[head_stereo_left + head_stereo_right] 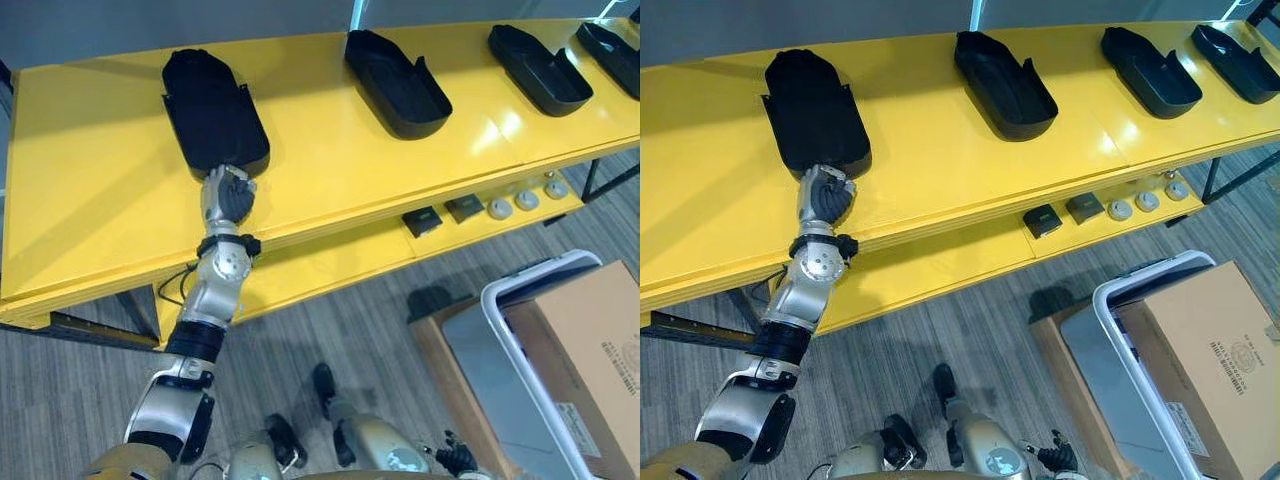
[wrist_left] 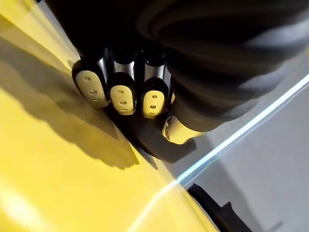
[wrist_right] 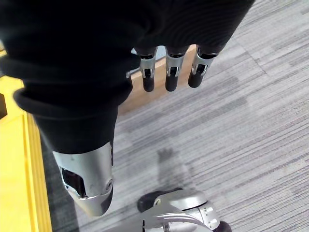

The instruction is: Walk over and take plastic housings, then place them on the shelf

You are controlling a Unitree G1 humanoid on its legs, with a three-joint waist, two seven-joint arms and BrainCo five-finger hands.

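Note:
Several black plastic housings lie in a row on the yellow shelf top [image 1: 90,180]. The leftmost housing [image 1: 210,105] lies with its near end towards me, and my left hand [image 1: 230,196] sits right at that end. In the left wrist view the left hand's fingers [image 2: 120,94] are curled down onto the housing's dark edge [image 2: 145,140], with the thumb lying over it. Other housings [image 1: 395,82] [image 1: 538,68] lie further right, untouched. My right hand [image 3: 171,72] hangs over the grey floor with straight fingers, holding nothing.
A lower yellow shelf carries small dark blocks [image 1: 465,208] and round white parts [image 1: 527,200]. On the floor at the right stands a white-framed cart [image 1: 510,330] with a cardboard box [image 1: 590,350]. Grey carpet lies between me and the shelf.

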